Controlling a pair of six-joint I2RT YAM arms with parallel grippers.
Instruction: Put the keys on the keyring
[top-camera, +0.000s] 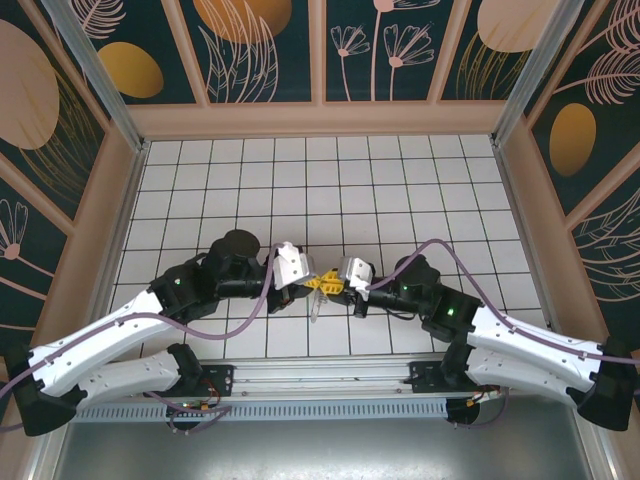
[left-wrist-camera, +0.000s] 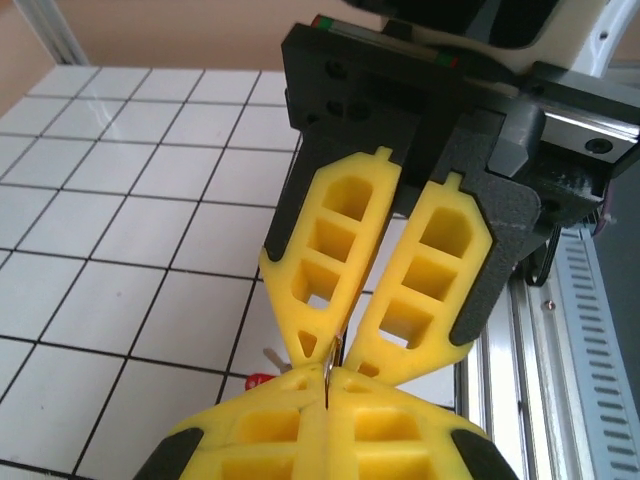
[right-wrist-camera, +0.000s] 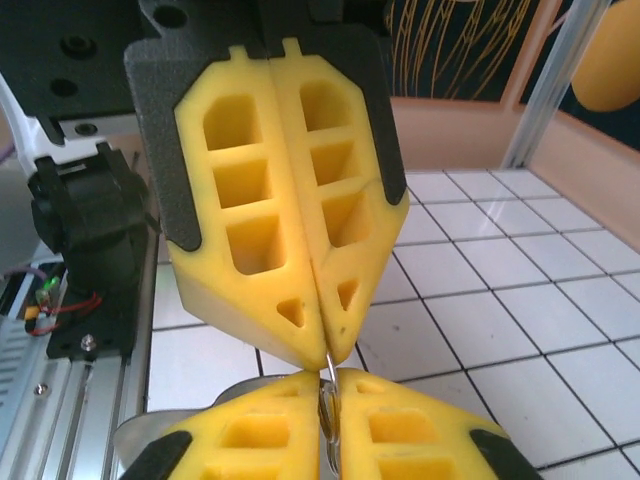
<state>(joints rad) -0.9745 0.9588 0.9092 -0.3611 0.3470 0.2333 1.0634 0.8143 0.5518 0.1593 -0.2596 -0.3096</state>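
**Task items.** The keyring shows as a thin wire loop caught between the two claws, above the counter. The key shows its red head at 8 o'clock of the loop, partly hidden behind a yellow finger. Whether it hangs or lies on the tiles cannot be told.

**Arm pose.** The left arm reaches in from 7 o'clock and the right arm from 5 o'clock. Both are held high over the counter. The left claw and right claw meet tip to tip, just toward 6 o'clock of the counter's centre. The left claw's fingers are pressed flush together and clamp the wire loop. The right claw's fingers converge at the tips and pinch the same loop.

**Surface and room.** The counter is white with a dark square grid. A ribbed aluminium rail runs along the 6 o'clock edge. Dark teal wall panels with botanical prints in tan frames enclose the other sides.
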